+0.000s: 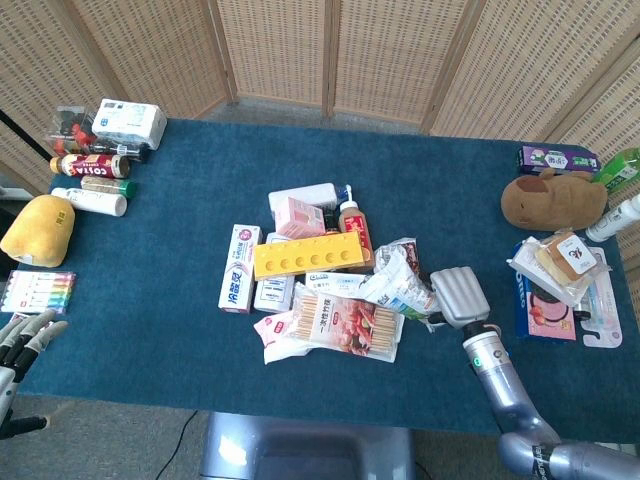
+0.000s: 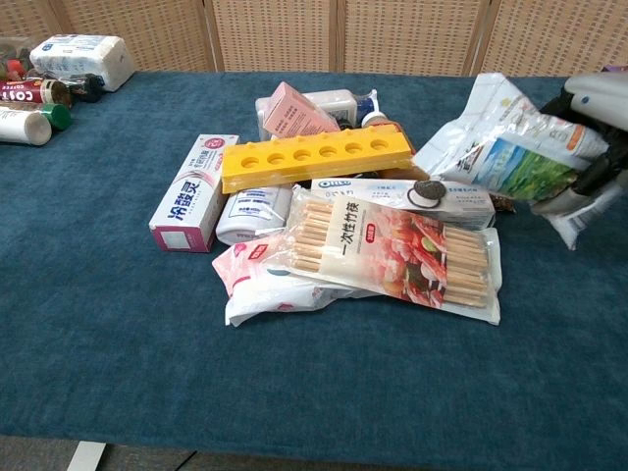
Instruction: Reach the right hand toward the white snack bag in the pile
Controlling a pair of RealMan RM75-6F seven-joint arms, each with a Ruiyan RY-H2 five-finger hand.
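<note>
One right hand [image 1: 458,296] has its fingers clamped on the white snack bag [image 2: 505,147], lifted right of the pile; the left hand's [image 1: 20,335] fingers are apart.

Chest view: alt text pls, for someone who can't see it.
The robot's right hand grips a white snack bag, lifted off a pile of packaged goods on a blue table. A yellow tray and chopsticks pack remain.
</note>
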